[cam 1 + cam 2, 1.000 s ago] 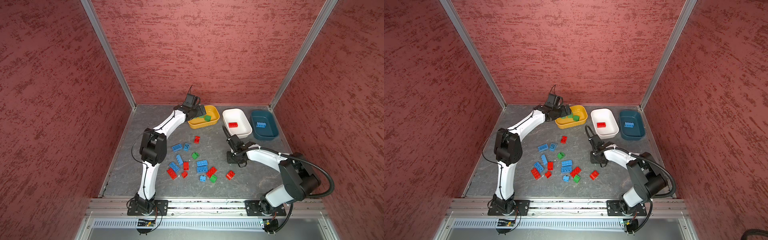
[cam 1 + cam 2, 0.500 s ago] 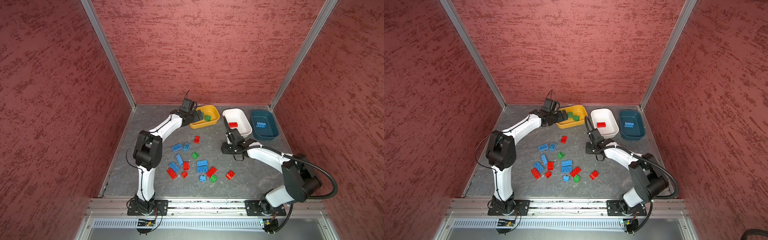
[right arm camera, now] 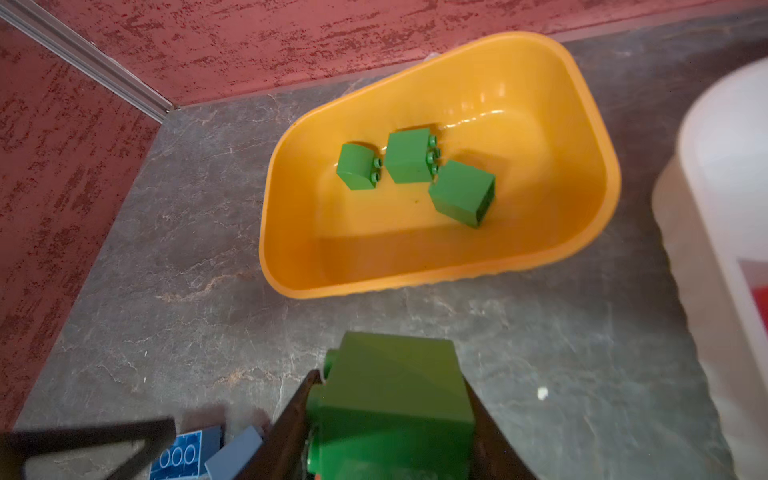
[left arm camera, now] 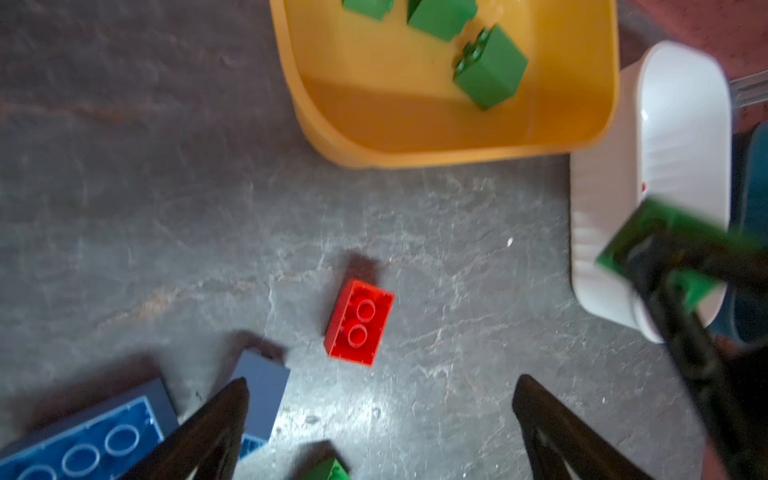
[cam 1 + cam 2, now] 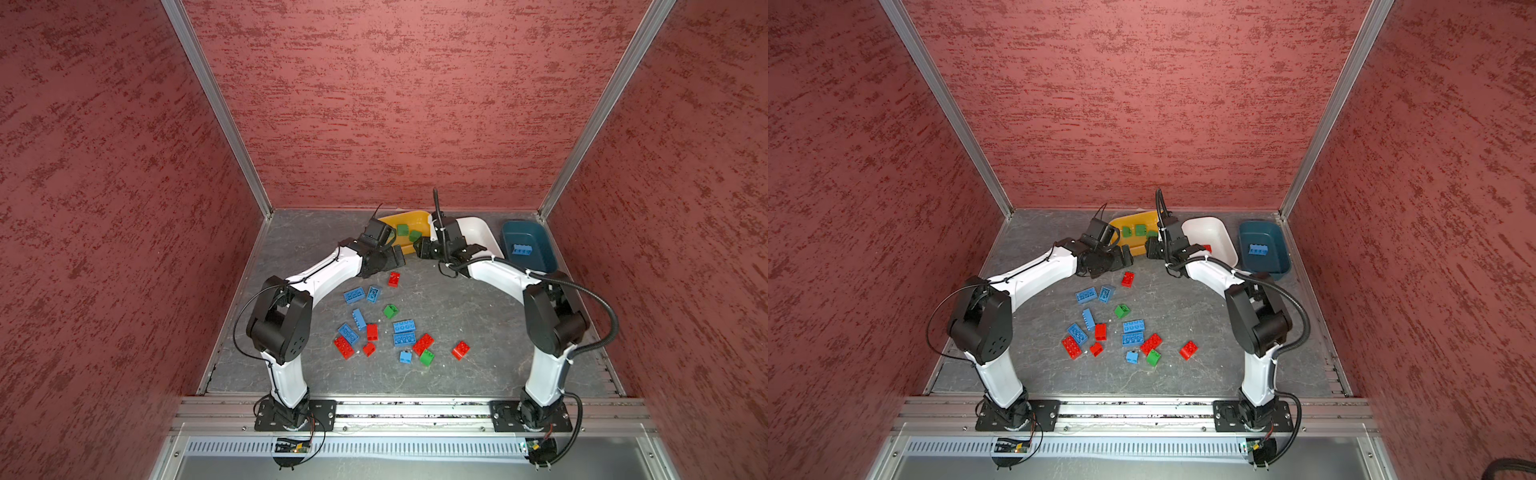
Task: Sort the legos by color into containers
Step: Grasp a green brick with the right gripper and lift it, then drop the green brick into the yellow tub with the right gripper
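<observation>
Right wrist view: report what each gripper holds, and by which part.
The right gripper holds a green lego, clamped across two opposite faces, with its studs toward one of the jaws. The left gripper is open and holds nothing.

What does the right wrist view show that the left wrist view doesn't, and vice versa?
Right wrist only: the aluminium post where two red walls meet, and all three small green studded bricks whole in the yellow-orange plastic tub; the left wrist crops two. Left wrist only: a small red studded brick lying on the grey table ahead of the open left gripper. Both: that tub, the white plastic tub, and the green brick clamped in the right gripper.
</observation>
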Controlling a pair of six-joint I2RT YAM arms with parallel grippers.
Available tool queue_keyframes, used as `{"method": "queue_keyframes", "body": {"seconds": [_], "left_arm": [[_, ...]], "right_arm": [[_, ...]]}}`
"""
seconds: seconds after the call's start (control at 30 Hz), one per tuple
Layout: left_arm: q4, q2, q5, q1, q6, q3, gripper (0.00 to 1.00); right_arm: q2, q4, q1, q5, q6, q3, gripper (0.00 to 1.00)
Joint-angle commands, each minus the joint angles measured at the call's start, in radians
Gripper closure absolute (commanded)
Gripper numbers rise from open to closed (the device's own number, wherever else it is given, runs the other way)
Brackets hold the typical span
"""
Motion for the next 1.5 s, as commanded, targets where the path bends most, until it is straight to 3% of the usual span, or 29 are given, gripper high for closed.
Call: {"method": "queue_keyframes", "body": {"seconds": [0.0,0.27,0.4,0.5,0.7,0.77,0.83,1.03,1.23,1.47], "left_arm": [[-0.074,-0.047,-0.029,-0.037,-0.046,-0.042,0.0],[-0.149,-0.064,-0.043,-0.118,-0.035,-0.093,0.0],[-0.19,-0.064,-0.043,-0.139,-0.015,-0.098,0.01],[-0.209,-0.067,-0.057,-0.154,-0.014,-0.106,0.11],[-0.234,-0.049,-0.06,-0.156,-0.034,-0.113,0.13],[-0.241,-0.046,-0.074,-0.156,-0.076,-0.112,0.22],[-0.223,-0.05,-0.068,-0.157,-0.12,-0.123,0.3],[-0.177,-0.027,-0.04,-0.154,-0.241,-0.15,0.31],[-0.114,0.008,-0.007,-0.138,-0.275,-0.166,0.34],[-0.083,0.047,0.0,-0.14,-0.287,-0.174,0.44]], "right_arm": [[0.092,0.025,-0.025,-0.019,-0.051,0.114,0.64],[0.344,-0.045,-0.067,-0.029,-0.063,0.434,0.57],[0.415,-0.13,-0.069,-0.123,-0.101,0.577,0.38],[0.395,-0.157,-0.069,-0.154,-0.127,0.586,0.24],[0.253,-0.144,-0.069,-0.157,-0.159,0.467,0.12],[0.189,-0.116,-0.069,-0.154,-0.155,0.399,0.01],[0.126,-0.083,-0.069,-0.149,-0.135,0.319,0.01],[-0.069,0.022,-0.069,-0.125,-0.083,0.063,0.01],[-0.235,0.088,-0.069,-0.048,-0.055,-0.153,0.01],[-0.303,0.082,-0.069,0.0,-0.055,-0.229,0.01]]}}
